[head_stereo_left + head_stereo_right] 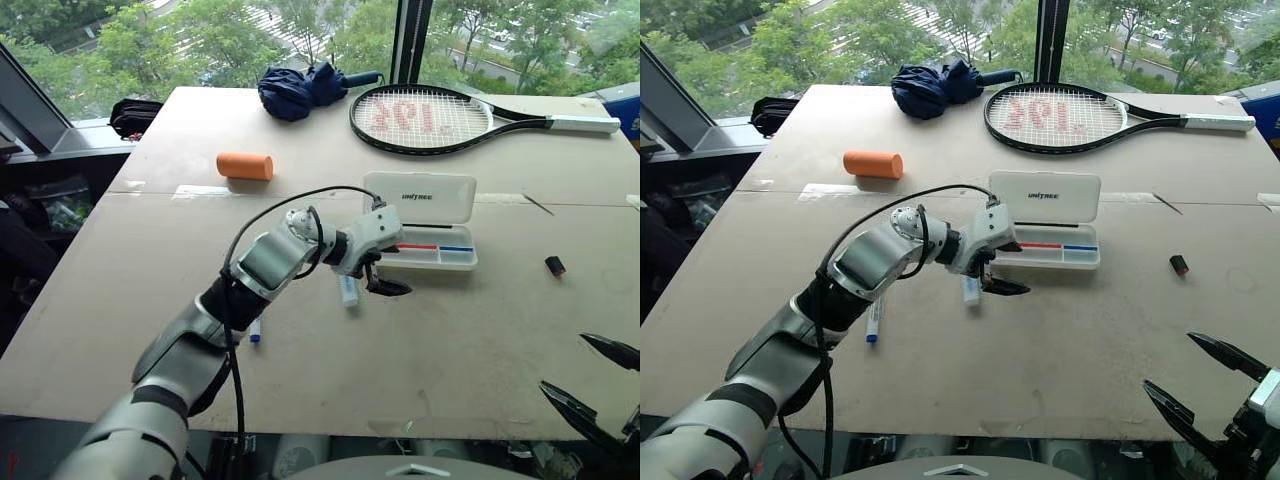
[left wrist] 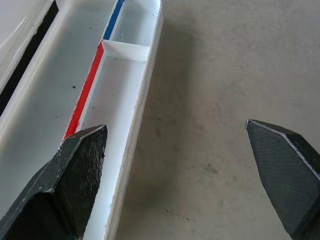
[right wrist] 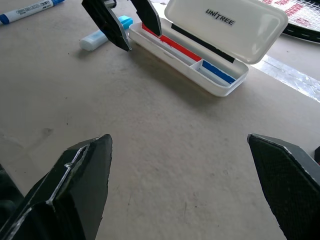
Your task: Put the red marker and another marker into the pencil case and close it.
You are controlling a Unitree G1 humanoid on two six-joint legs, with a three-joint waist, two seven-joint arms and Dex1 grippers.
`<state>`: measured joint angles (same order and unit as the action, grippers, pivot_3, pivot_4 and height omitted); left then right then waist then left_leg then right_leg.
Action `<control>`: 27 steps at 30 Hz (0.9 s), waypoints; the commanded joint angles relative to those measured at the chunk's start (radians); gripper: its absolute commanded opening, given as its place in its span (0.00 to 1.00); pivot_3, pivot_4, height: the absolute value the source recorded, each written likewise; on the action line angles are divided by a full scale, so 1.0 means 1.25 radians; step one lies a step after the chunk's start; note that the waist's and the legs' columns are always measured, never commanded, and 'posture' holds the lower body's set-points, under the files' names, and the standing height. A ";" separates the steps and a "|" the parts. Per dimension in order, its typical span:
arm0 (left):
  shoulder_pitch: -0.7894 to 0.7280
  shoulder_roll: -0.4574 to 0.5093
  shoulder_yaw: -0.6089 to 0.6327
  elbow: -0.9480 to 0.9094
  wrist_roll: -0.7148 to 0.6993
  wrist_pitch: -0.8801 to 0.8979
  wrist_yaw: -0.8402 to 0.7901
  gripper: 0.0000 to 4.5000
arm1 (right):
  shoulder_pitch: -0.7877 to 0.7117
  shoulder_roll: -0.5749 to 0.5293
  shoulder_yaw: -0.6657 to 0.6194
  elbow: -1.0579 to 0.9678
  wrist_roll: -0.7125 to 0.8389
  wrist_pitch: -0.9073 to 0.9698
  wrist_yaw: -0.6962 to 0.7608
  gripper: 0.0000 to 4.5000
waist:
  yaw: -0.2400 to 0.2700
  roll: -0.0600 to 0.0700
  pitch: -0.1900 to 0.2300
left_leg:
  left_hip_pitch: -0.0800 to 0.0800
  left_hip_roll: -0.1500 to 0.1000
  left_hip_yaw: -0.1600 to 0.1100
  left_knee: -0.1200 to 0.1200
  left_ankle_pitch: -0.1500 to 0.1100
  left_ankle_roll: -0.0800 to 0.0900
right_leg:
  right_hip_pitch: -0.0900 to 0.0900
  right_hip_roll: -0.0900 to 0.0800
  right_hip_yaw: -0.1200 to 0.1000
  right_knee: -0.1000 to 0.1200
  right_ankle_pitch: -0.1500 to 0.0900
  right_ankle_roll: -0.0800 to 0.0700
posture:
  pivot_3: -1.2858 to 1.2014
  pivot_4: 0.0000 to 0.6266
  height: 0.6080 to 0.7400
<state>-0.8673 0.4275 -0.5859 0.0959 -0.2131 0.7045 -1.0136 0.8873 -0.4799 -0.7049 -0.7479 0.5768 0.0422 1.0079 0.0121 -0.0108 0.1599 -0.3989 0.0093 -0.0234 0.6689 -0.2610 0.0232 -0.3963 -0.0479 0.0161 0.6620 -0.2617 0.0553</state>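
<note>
Pencil case mid-table, lid up, tray's near rim toward the robot. Bare tabletop in front of it. Left gripper hangs at the tray's left end, angled down, jaws apart, empty. Right gripper low at the near right edge, jaws apart, empty.

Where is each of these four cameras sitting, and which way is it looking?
Left and right eye views: on the head, looking forward and down over the table; the left arm reaches to the open pencil case.
Left wrist view: on the left wrist, looking along the open left gripper at the case's tray.
Right wrist view: on the right wrist, looking along the open right gripper across the table.
Shared: both wrist views show the pencil case.
</note>
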 commanded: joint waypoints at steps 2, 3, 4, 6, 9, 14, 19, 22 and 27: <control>-0.032 -0.032 -0.025 0.087 0.061 -0.057 -0.027 0.82 | -0.006 0.002 0.006 -0.074 0.044 0.017 -0.051 1.00 | 0.000 0.000 0.000 | 0.000 0.000 0.000 0.000 0.000 0.000 | 0.000 0.000 0.000 0.000 0.000 0.000 | 0.52 0.24 0.93; -0.035 -0.039 -0.035 0.110 0.075 -0.067 -0.038 0.70 | -0.008 0.003 0.009 -0.083 0.049 0.017 -0.058 1.00 | 0.000 0.000 0.000 | 0.000 0.000 0.000 0.000 0.000 0.000 | 0.000 0.000 0.000 0.000 0.000 0.000 | 0.52 0.24 0.93; -0.036 -0.045 -0.041 0.127 0.087 -0.076 -0.048 0.63 | -0.008 0.003 0.012 -0.089 0.051 0.015 -0.061 1.00 | 0.000 0.000 0.000 | 0.000 0.000 0.000 0.000 0.000 0.000 | 0.000 0.000 0.000 0.000 0.000 0.000 | 0.52 0.24 0.93; -0.039 -0.056 -0.044 0.150 0.099 -0.085 -0.064 0.39 | -0.004 0.004 0.017 -0.095 0.052 0.012 -0.065 1.00 | 0.001 0.000 0.000 | 0.000 0.000 0.000 0.000 0.000 0.000 | 0.000 0.000 0.000 0.000 0.000 0.000 | 0.52 0.24 0.93; -0.045 -0.070 -0.040 0.176 0.118 -0.104 -0.074 0.05 | 0.003 0.007 0.018 -0.095 0.051 0.004 -0.065 1.00 | 0.002 0.000 0.000 | 0.000 0.000 0.000 0.000 0.000 0.000 | 0.000 0.000 0.000 0.000 0.000 0.000 | 0.52 0.24 0.93; -0.042 -0.070 -0.039 0.174 0.131 -0.139 -0.127 0.00 | 0.017 0.032 0.024 -0.079 0.034 -0.024 -0.057 1.00 | 0.001 0.000 0.000 | 0.000 0.000 0.000 0.000 0.000 0.000 | 0.000 0.000 0.000 0.000 0.000 0.000 | 0.52 0.24 0.93; -0.024 -0.079 -0.050 0.051 0.113 -0.069 -0.167 0.00 | 0.053 0.068 0.020 -0.056 0.021 -0.060 -0.046 1.00 | 0.002 0.000 0.000 | -0.001 0.000 -0.001 0.000 0.000 0.000 | 0.000 -0.001 -0.001 0.000 0.000 0.000 | 0.52 0.24 0.93; -0.015 -0.081 -0.053 0.019 0.119 -0.035 -0.165 0.00 | 0.070 0.081 0.023 -0.052 0.015 -0.077 -0.041 1.00 | 0.002 0.000 0.000 | -0.001 0.000 0.000 0.000 0.000 0.000 | 0.000 -0.001 0.000 0.000 0.000 0.000 | 0.52 0.24 0.93; 0.007 -0.053 -0.063 -0.052 0.112 0.031 -0.179 0.00 | 0.087 0.087 0.029 -0.046 0.013 -0.094 -0.034 1.00 | -0.001 0.000 0.000 | 0.000 0.000 0.000 0.000 0.000 0.000 | 0.000 -0.001 0.000 0.000 -0.001 0.000 | 0.52 0.24 0.93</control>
<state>-0.8725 0.3468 -0.6526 0.0950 -0.0624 0.7132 -1.2201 0.9810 -0.3730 -0.6646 -0.8038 0.5866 -0.0505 0.9568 0.0106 -0.0104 0.1597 -0.3992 0.0101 -0.0237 0.6691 -0.2611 0.0234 -0.3964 -0.0486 0.0160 0.6622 -0.2624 0.0557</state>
